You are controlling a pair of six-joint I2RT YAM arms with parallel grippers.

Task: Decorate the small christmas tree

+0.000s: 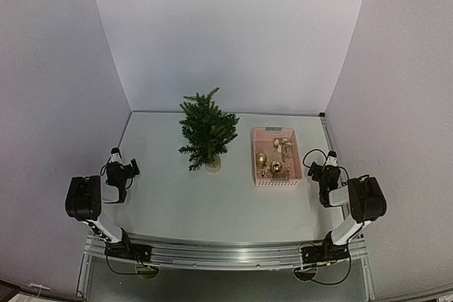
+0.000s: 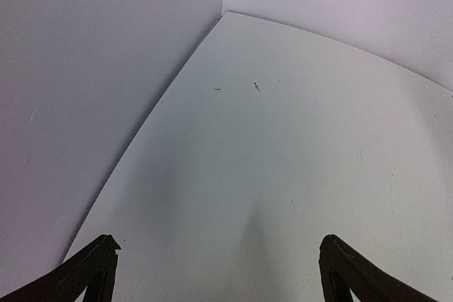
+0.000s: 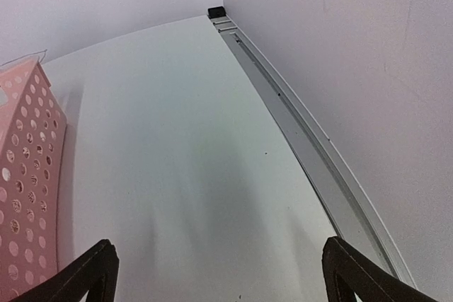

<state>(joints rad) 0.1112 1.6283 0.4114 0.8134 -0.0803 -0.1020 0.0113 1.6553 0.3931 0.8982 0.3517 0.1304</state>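
Observation:
The small christmas tree [image 1: 206, 131], dark green with a pale round base, stands upright at the table's middle back. A pink basket [image 1: 275, 155] to its right holds several gold and silver ornaments [image 1: 274, 166]. My left gripper [image 1: 117, 158] is open and empty at the left of the table, far from the tree; its fingertips [image 2: 99, 259] frame bare table. My right gripper [image 1: 328, 160] is open and empty just right of the basket, whose perforated wall shows in the right wrist view [image 3: 25, 175].
White walls enclose the table on three sides. A metal rail [image 3: 304, 139] runs along the right edge, with a small black block [image 3: 215, 11] at its far corner.

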